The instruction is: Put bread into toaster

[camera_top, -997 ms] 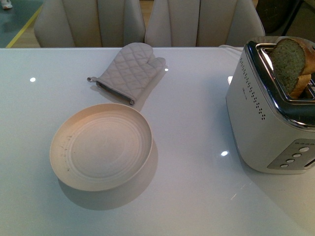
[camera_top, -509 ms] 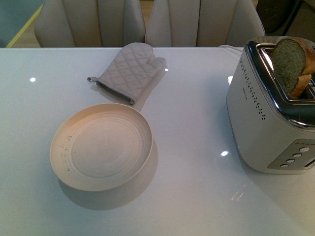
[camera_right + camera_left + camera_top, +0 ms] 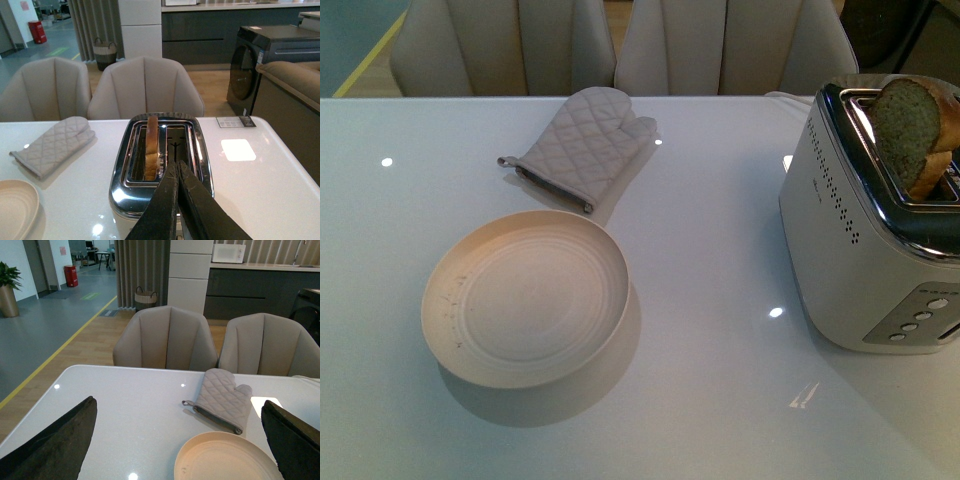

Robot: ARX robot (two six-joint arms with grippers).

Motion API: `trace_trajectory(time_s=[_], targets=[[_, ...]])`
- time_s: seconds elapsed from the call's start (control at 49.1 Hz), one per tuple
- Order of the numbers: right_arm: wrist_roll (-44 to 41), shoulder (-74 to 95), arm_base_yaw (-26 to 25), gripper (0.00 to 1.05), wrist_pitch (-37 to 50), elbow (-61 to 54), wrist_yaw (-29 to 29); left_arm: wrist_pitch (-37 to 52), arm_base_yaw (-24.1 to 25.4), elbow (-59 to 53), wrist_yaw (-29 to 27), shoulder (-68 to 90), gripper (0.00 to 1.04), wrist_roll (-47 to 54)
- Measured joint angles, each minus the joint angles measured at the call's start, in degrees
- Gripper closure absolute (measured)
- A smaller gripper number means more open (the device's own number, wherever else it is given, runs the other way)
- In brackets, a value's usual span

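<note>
The bread (image 3: 910, 130) stands upright in a slot of the silver-white toaster (image 3: 860, 260) at the table's right side, its rounded top sticking out. In the right wrist view the bread (image 3: 151, 145) sits edge-on in one slot of the toaster (image 3: 125, 192), and the other slot holds nothing. My right gripper (image 3: 178, 166) is shut and holds nothing, hovering over the toaster's near end, apart from the bread. My left gripper (image 3: 180, 440) is open wide above the table's left part, with nothing between its dark fingers (image 3: 60, 440). Neither arm shows in the front view.
A cream plate (image 3: 525, 297) with nothing on it lies at the table's front left. A grey quilted oven mitt (image 3: 585, 145) lies behind it. Beige chairs (image 3: 620, 45) line the table's far edge (image 3: 560, 97).
</note>
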Motion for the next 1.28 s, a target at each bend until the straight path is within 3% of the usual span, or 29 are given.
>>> trace_trajectory(time_s=[0.224, 0.814, 1.282], targets=[[0.00, -0.15, 0.00, 1.03, -0.11, 0.00, -0.02, 0.00, 0.00, 0.02, 0.00, 0.00, 0.07, 0.00], [-0.02, -0.15, 0.00, 0.08, -0.11, 0.00, 0.00, 0.00, 0.00, 0.00, 0.00, 0.00, 0.07, 0.00], [-0.02, -0.15, 0.00, 0.09, -0.11, 0.00, 0.00, 0.00, 0.00, 0.00, 0.00, 0.00, 0.07, 0.00]])
